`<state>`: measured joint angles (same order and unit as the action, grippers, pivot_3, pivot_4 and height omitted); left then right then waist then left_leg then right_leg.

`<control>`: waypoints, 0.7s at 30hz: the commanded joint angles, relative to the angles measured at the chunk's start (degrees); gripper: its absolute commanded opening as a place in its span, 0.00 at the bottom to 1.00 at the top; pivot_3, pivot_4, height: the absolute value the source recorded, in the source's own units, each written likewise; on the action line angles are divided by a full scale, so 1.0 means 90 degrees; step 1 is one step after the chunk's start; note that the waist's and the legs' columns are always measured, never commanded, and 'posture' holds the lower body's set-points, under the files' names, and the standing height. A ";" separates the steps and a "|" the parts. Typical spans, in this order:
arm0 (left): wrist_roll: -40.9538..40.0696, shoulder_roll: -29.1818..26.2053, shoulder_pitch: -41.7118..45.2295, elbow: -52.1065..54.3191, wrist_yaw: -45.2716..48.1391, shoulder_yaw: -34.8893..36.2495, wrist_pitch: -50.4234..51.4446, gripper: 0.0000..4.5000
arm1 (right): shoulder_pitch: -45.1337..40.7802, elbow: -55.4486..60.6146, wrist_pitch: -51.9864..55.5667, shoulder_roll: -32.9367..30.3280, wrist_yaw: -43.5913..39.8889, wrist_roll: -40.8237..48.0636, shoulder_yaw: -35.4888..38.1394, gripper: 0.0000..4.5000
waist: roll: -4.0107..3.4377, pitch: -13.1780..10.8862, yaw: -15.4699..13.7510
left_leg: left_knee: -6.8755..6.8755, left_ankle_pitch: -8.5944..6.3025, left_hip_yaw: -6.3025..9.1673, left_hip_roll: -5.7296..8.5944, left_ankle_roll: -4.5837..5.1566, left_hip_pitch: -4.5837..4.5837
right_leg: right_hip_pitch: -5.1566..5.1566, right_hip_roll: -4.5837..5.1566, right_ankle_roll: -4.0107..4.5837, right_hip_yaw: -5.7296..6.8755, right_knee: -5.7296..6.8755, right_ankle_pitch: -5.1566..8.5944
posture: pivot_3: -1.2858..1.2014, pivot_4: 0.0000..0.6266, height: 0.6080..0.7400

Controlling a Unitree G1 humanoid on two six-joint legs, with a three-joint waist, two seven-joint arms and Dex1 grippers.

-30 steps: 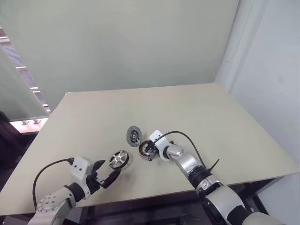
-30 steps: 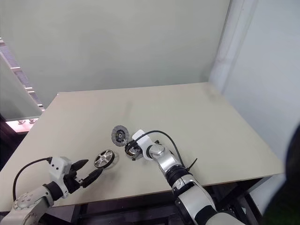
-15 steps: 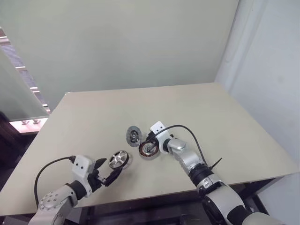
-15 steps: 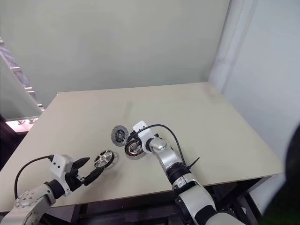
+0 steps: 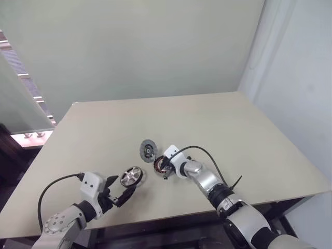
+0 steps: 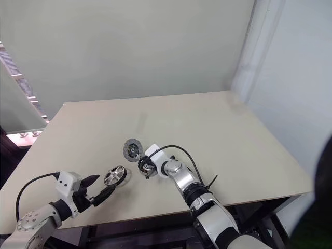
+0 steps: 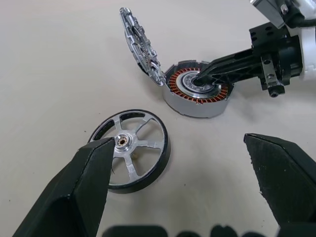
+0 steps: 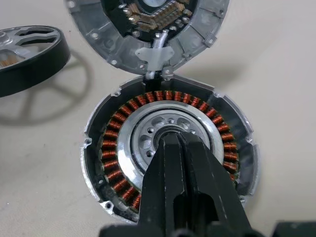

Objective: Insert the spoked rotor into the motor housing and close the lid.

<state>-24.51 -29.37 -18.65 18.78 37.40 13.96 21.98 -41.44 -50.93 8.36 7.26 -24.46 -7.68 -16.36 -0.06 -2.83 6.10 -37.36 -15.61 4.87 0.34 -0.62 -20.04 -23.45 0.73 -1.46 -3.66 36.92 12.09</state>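
The motor housing (image 8: pixel 170 148), a shallow cup with copper windings around a silver hub, lies mid-table. Its lid (image 8: pixel 148 19) stands tilted up at the housing's far edge, joined there by a small tab. My right gripper (image 8: pixel 178 143) is shut, its tips resting on the hub with nothing between them. The spoked rotor (image 7: pixel 131 150), a shiny wheel with a dark rim, lies flat on the table left of the housing (image 5: pixel 162 166). My left gripper (image 7: pixel 177 140) is open just short of the rotor, one finger (image 7: pixel 79 192) beside its rim.
The beige table (image 5: pixel 233 129) is bare around the three parts. A black cable (image 5: pixel 207 153) loops off my right wrist. A wall stands behind the table's far edge, and a glass panel to the left.
Half a second ago my right gripper stood a little higher and farther back over the housing; it is now back down at the hub. The left arm has moved slightly to the right.
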 commanded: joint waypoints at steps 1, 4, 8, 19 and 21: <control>-0.0037 -0.0025 0.0134 0.0241 -0.0016 -0.0039 -0.0005 1.00 | -0.0279 0.0486 -0.0205 0.0152 0.0082 0.0287 0.0310 0.01 | 0.0000 0.0000 0.0001 | 0.0000 0.0000 -0.0001 0.0000 0.0000 0.0000 | -0.0001 0.0000 0.0000 -0.0001 0.0000 0.0000 | 0.52 0.00 1.00; -0.0032 -0.0027 0.0183 0.0220 -0.0007 -0.0066 -0.0007 1.00 | -0.0301 0.0598 -0.0274 0.0191 0.0140 0.0324 0.0382 0.01 | 0.0001 0.0001 0.0001 | 0.0002 0.0000 0.0000 0.0000 0.0000 -0.0002 | -0.0003 -0.0001 -0.0001 0.0000 0.0000 0.0000 | 0.52 0.00 1.00; -0.0033 -0.0032 0.0209 0.0200 -0.0010 -0.0082 -0.0017 1.00 | -0.0289 0.0614 -0.0253 0.0178 0.0120 0.0326 0.0369 0.01 | 0.0002 0.0001 0.0001 | 0.0007 0.0000 -0.0001 0.0000 0.0000 -0.0001 | -0.0004 -0.0001 -0.0001 -0.0001 -0.0001 0.0000 | 0.52 0.00 1.00; -0.0045 -0.0033 0.0194 0.0211 -0.0020 -0.0057 -0.0040 1.00 | -0.0113 0.1141 0.0377 -0.0101 -0.0740 0.0214 0.0031 0.01 | 0.0001 0.0001 0.0000 | 0.0008 0.0000 -0.0001 -0.0001 0.0000 -0.0001 | -0.0005 -0.0001 0.0000 -0.0001 -0.0001 0.0000 | 0.52 0.00 1.00; -0.0047 -0.0033 0.0202 0.0202 -0.0016 -0.0059 -0.0043 1.00 | -0.0062 0.1377 0.0557 -0.0218 -0.0880 0.0155 -0.0072 0.09 | 0.0001 0.0001 -0.0002 | 0.0008 0.0000 -0.0001 -0.0001 0.0000 -0.0001 | -0.0004 0.0000 -0.0001 -0.0001 -0.0002 0.0000 | 0.52 0.00 1.00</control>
<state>-24.53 -29.37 -17.47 18.78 37.38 12.68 22.15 -41.70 -42.08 12.51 5.78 -31.42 -5.82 -16.83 -0.05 -2.83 6.09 -37.30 -15.61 4.86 0.34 -0.62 -20.05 -23.49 0.73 -1.46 -3.67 36.91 12.09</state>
